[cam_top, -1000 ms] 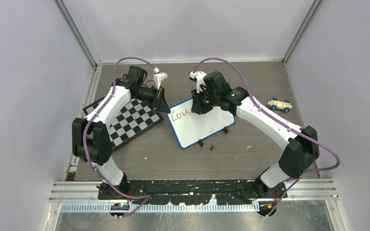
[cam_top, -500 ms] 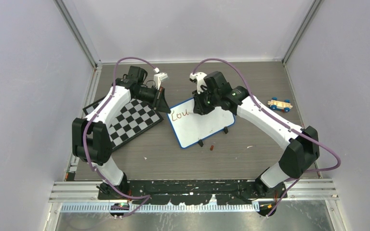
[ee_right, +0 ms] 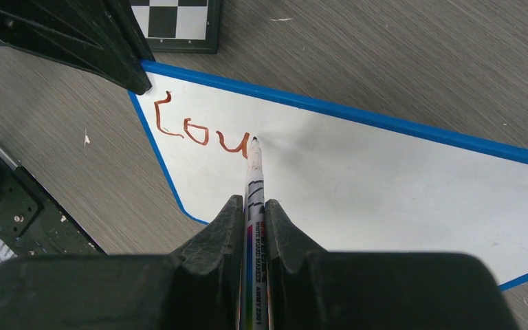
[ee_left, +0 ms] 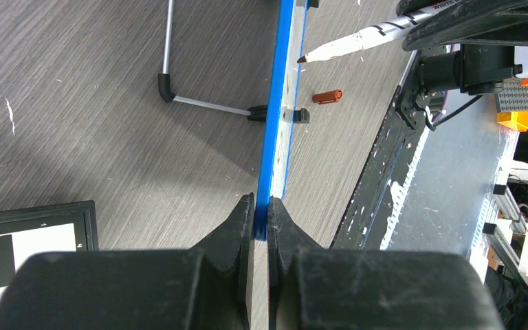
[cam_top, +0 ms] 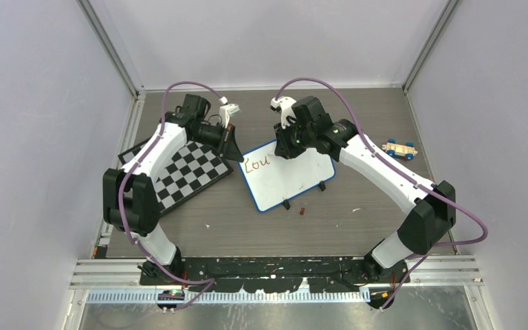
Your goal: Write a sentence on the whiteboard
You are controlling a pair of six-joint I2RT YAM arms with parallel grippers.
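Barely begun: three letters down, a sentence to go

Near the middle of the table [cam_top: 357, 227], the whiteboard [cam_top: 292, 182] carries only "Cou" of the sentence [ee_right: 196, 131] in brownish red. The right tool [ee_right: 251, 206] pinches a marker [ee_right: 255, 172], its tip slightly off the board just past the "u". The left tool [ee_left: 261, 206] is clamped on the blue frame, apparently steadying it. Nearly all the writing remains.

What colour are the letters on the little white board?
Brownish-red marker letters on the small blue-framed whiteboard. The right wrist view shows them best.
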